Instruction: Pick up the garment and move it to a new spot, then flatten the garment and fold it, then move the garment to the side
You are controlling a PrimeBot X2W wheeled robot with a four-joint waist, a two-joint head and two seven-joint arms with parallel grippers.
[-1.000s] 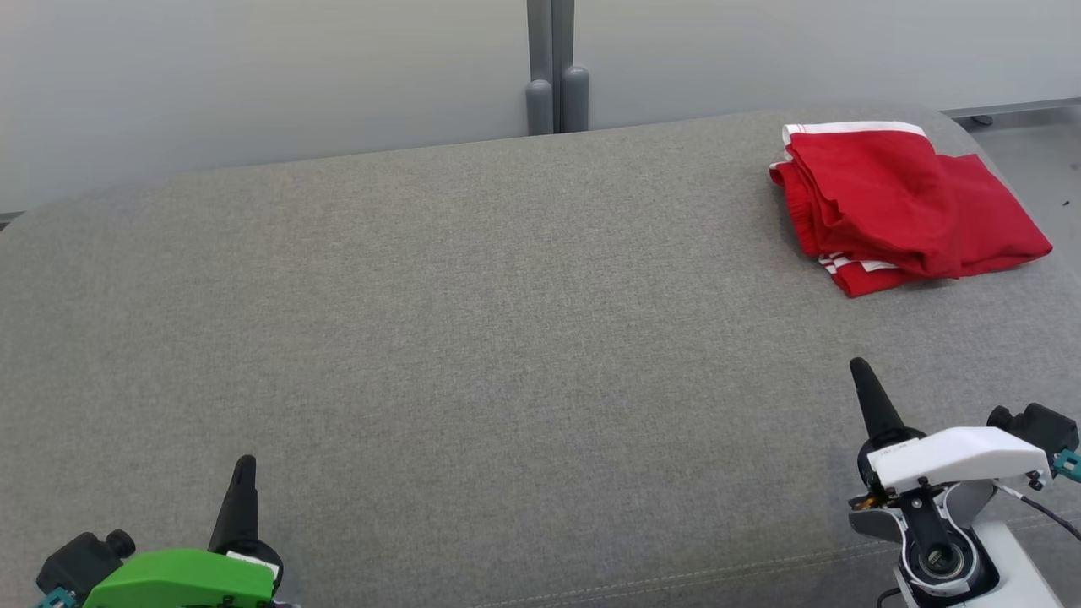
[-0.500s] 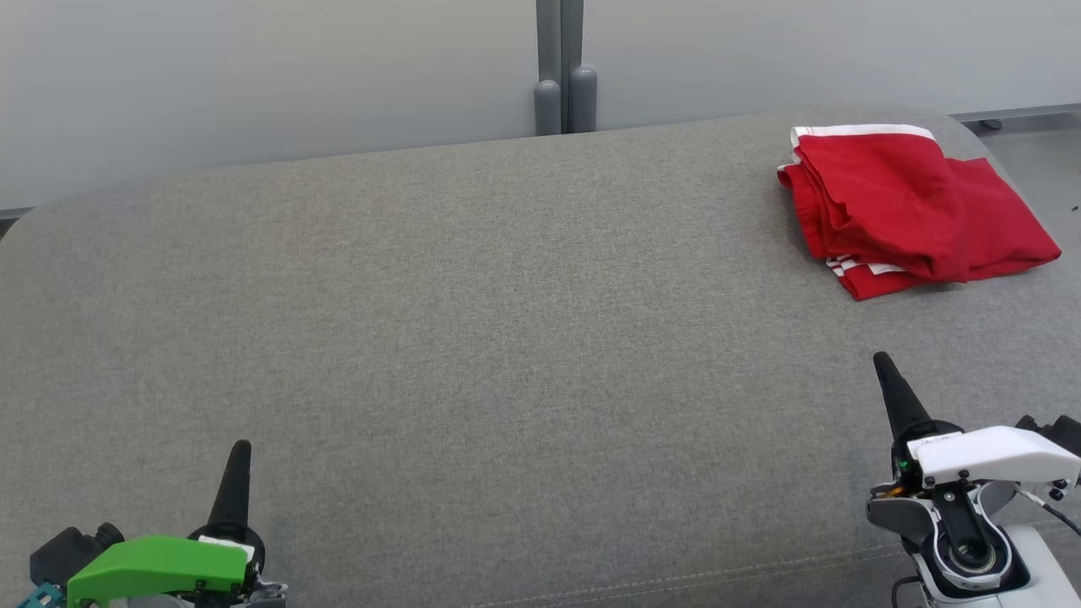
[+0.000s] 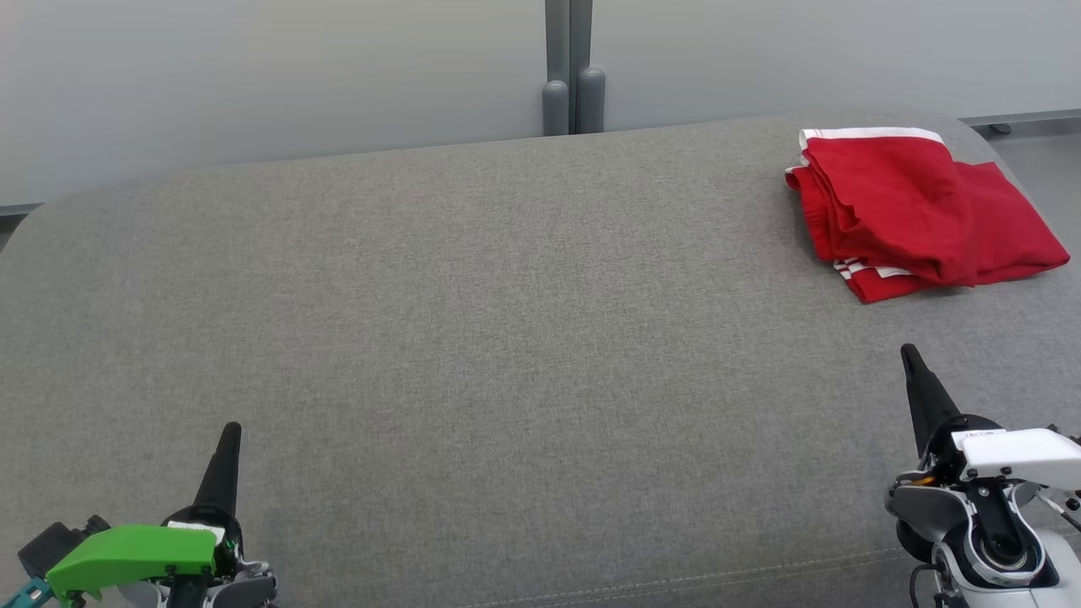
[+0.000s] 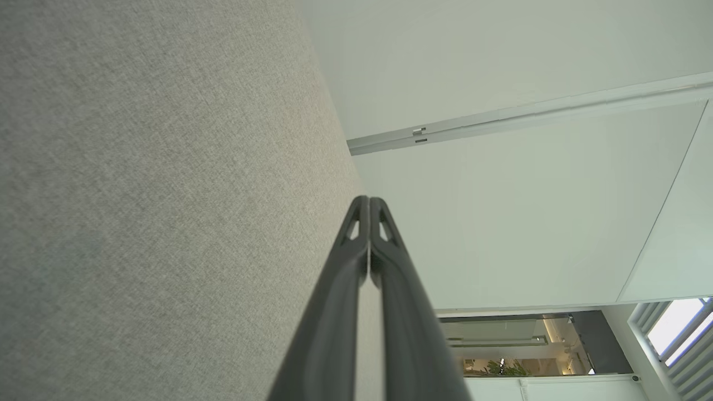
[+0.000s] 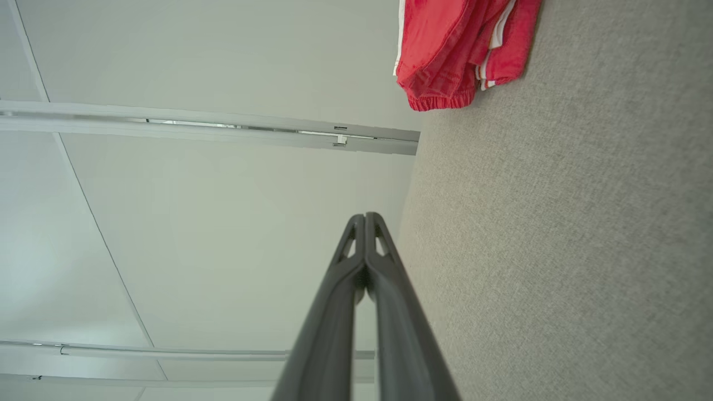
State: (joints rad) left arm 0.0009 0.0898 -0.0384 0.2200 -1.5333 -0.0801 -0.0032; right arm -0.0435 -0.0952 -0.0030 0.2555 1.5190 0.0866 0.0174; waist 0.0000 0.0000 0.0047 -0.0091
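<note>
**Garment folded and set aside, nothing in my grip**

My left gripper (image 3: 229, 432) and right gripper (image 3: 910, 355) both have their fingers pressed together on nothing, low over the near edge of the wide grey woven-fabric cushion (image 3: 507, 338). The red cloth garment with white stripe trim (image 3: 920, 211) lies in a folded stack at the far right corner. It is well apart from my right gripper, ahead of it, and farther again from my left. I judge the last step, moving it aside, as done or nearly so. If any move is left, it calls for opening the right fingers, reaching forward, and tidying the loose upper layer without undoing the fold.
</note>
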